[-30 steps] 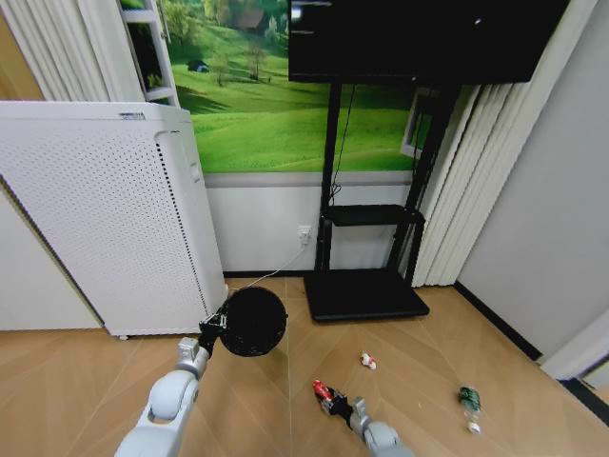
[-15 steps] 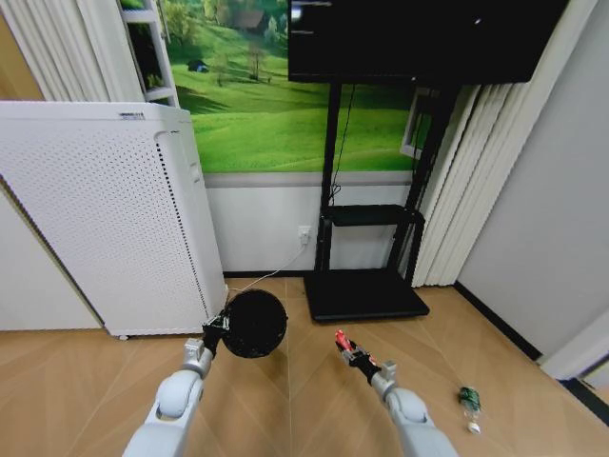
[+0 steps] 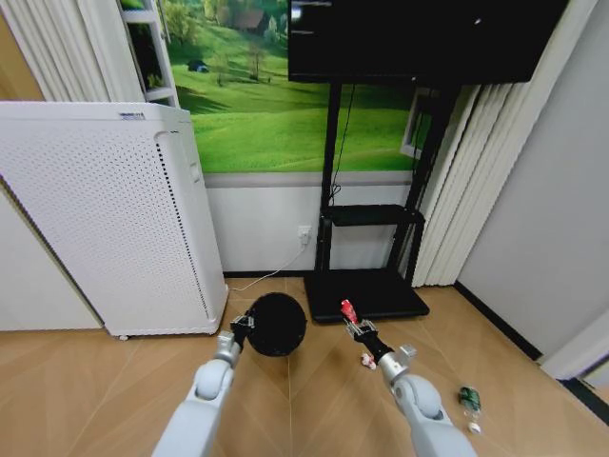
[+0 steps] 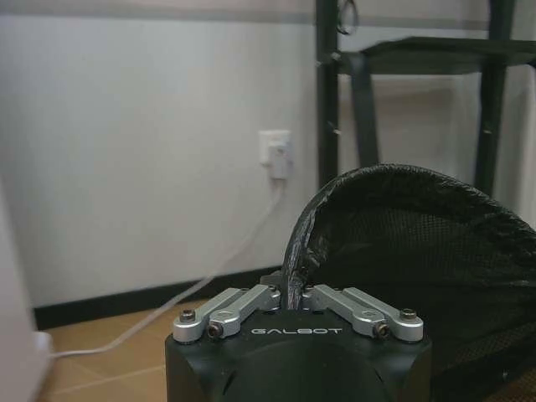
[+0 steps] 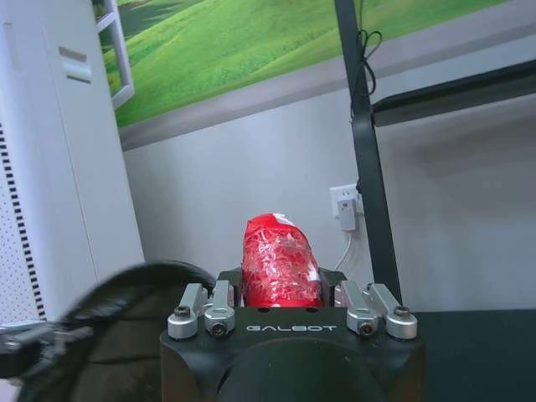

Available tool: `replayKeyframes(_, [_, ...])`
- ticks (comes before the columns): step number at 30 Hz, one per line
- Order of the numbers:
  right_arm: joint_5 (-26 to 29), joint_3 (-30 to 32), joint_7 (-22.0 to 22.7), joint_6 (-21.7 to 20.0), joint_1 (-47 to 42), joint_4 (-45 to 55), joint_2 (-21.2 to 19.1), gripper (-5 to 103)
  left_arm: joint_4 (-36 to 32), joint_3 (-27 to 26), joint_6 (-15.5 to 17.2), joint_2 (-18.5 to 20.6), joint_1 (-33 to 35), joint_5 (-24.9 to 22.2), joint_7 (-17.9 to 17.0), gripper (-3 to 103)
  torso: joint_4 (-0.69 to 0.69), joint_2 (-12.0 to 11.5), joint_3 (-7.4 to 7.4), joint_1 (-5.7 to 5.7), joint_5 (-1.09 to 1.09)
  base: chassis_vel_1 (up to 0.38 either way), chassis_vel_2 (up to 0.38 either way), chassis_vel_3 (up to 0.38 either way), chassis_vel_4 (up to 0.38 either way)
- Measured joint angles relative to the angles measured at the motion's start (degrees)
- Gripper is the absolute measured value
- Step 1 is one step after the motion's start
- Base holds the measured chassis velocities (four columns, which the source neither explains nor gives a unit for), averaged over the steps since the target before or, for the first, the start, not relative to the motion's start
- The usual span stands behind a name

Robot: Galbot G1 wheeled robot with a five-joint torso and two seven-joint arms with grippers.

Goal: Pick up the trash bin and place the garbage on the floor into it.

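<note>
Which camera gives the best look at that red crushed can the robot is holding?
The right wrist view: the red can stands large and close between the right gripper fingers. The head view shows the can as a small red speck beside the trash bin. The left wrist view looks at the bin instead.

The trash bin (image 3: 277, 325) hangs left of the can (image 3: 348, 310).

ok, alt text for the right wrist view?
The right tool is shut on a crushed red can, held up in front of a grey wall with a socket. The black mesh trash bin sits close beside it, with a white perforated appliance behind.
</note>
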Motion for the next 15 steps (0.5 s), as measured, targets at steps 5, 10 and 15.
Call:
replayKeyframes(5, [-1.9, -1.4, -0.5, 0.3, 0.2, 0.7, 0.3, 46, 6.5, 3.9, -0.6, -4.4, -2.9, 1.2, -0.6, 3, 0.02, 0.0, 0.00, 0.00, 0.00, 0.000, 0.000, 0.000, 0.000])
replayKeyframes(10, [-5.6, -2.9, -2.6, 1.2, 0.0, -0.9, 0.0, 46, 9.3, 6.0, -0.8, -6.7, -4.0, 1.7, -0.7, 3, 0.00, 0.0, 0.00, 0.00, -0.01, 0.000, 0.000, 0.000, 0.000])
replayKeyframes(15, [-12.4, -5.1, -0.8, 2.4, 0.5, -3.9, -0.1, 49, 8.7, 6.3, -0.9, -6.6, -3.5, 1.8, -0.8, 3, 0.02, 0.0, 0.00, 0.00, -0.02, 0.000, 0.000, 0.000, 0.000])
